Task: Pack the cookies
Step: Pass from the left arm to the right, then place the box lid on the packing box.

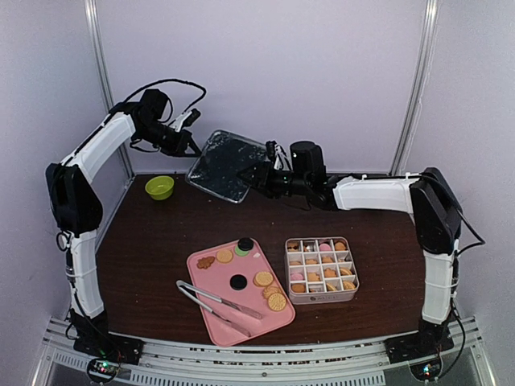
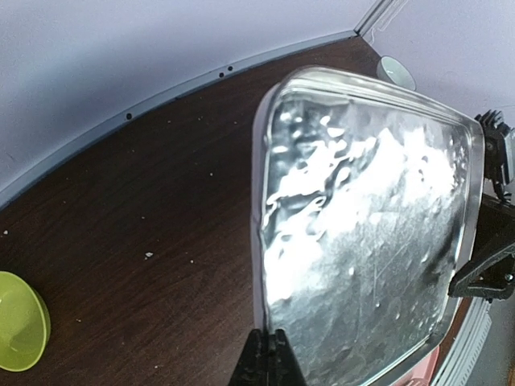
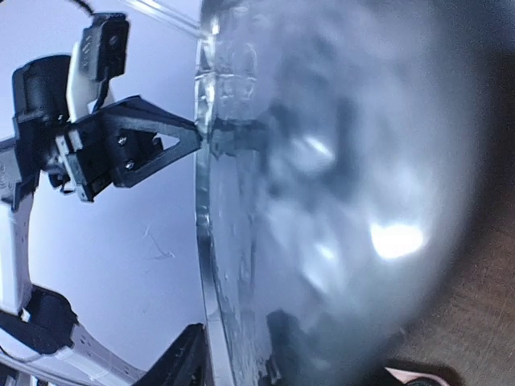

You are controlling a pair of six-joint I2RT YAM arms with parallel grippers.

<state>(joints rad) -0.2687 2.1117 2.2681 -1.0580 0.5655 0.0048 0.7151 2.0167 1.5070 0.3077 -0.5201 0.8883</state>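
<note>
The dark table (image 1: 153,241) carries everything, with the two arms reaching to its 12 o'clock side. There a silver lid (image 1: 225,165) hangs tilted above the tabletop, between both grippers.

The left gripper (image 1: 193,149) has its jaws pressed together on the lid's edge at about 9 o'clock, and the wrist view shows them pinching the rim. The right gripper (image 1: 245,175) meets the lid from 3 o'clock. Its jaws straddle the rim, one finger to each face, but I cannot tell whether they grip it or stand apart from it.

A pink tray (image 1: 213,277) lies at 6 o'clock on the table, and a divided box (image 1: 322,299) sits just beside it at 4 o'clock. Metal tongs (image 1: 217,301) lie across the tray's near half. A green bowl (image 1: 159,187) stands at 10 o'clock.

The cookies (image 1: 277,301) are split: a few golden, brown and black ones lie loose on the tray, while golden and pink rounds fill the box's compartments.
</note>
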